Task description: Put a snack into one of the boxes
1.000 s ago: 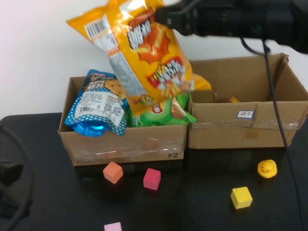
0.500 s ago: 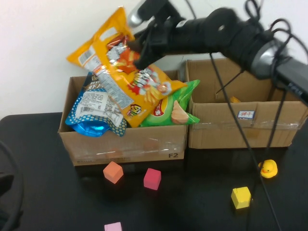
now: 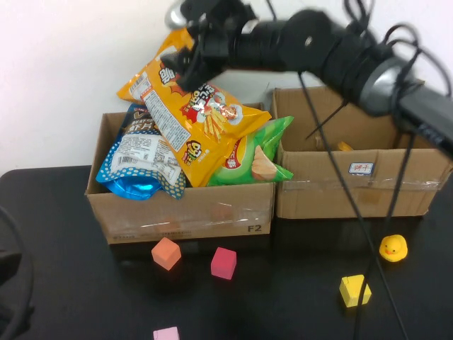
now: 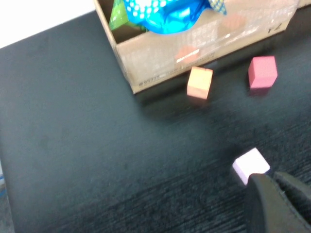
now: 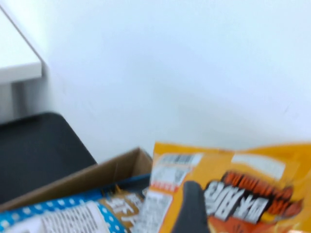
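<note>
Since a second ago the orange chip bag (image 3: 195,117) is dropping from up in the air and is now lying across the left box (image 3: 184,209), leaning on the blue snack bag (image 3: 141,159) and green bag (image 3: 258,152). Right gripper (image 3: 185,60) is hanging over the bag's top end, and the fingers have opened and let go of it. To do this well, I'd be making sure the bag is settling inside the box rim before pulling away. Left gripper (image 4: 279,187) is sitting parked high over the table (image 4: 73,136) near a pink cube (image 4: 250,165), fingertips looking closed.
</note>
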`<state>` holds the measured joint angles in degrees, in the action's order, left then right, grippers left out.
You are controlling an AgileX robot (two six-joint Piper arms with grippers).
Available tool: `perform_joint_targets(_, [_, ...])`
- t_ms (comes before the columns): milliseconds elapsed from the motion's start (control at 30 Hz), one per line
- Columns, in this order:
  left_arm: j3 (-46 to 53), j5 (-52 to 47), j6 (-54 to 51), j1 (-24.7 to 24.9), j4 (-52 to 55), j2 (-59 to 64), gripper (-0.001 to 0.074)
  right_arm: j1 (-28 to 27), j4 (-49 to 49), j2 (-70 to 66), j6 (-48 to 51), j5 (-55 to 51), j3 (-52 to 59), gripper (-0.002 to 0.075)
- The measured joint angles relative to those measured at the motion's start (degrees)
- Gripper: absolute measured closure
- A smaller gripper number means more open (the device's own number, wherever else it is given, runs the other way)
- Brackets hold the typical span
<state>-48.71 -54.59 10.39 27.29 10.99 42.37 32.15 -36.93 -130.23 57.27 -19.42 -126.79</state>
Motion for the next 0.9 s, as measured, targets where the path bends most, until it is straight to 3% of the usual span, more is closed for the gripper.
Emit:
perform_joint_targets(167, [0.00, 3.83, 3.25, 0.00, 4.21, -2.15, 0.0736, -0.20, 3.65, 6.12, -7.73, -5.82, -0.09, 0.0208])
perform_joint_targets(300, [0.00, 4.45, 11.78, 0.00, 14.73, -6.85, 0.0736, -0.58, 16.03, 11.66, -18.51, -15.05, -0.09, 0.0258])
perform_joint_targets(367, [0.00, 4.45, 14.58, 0.00, 18.67, -9.70, 0.0736, -0.58, 23.78, 14.35, -24.48, -20.30, -0.09, 0.0345])
perform_joint_targets(500, [1.54, 5.79, 18.66, 0.00, 20.87, -15.88, 0.0736, -0.58, 36.31, 19.02, -30.67, -32.78, -0.09, 0.0615])
perform_joint_targets(567, [4.46, 8.08, 20.85, 0.00, 21.23, -19.20, 0.0736, -0.58, 40.62, 21.06, -32.72, -38.47, -0.21, 0.0678])
perform_joint_targets(667, [12.29, 14.07, 25.42, 0.00, 23.81, -23.46, 0.0736, -0.94, 42.47, 24.69, -35.48, -43.48, -0.06, 0.0708])
perform_joint_targets(900, [29.43, 24.57, 31.49, 0.00, 28.40, -30.08, 0.0736, -1.07, 36.50, 37.27, -36.04, -41.66, 8.11, 0.0720])
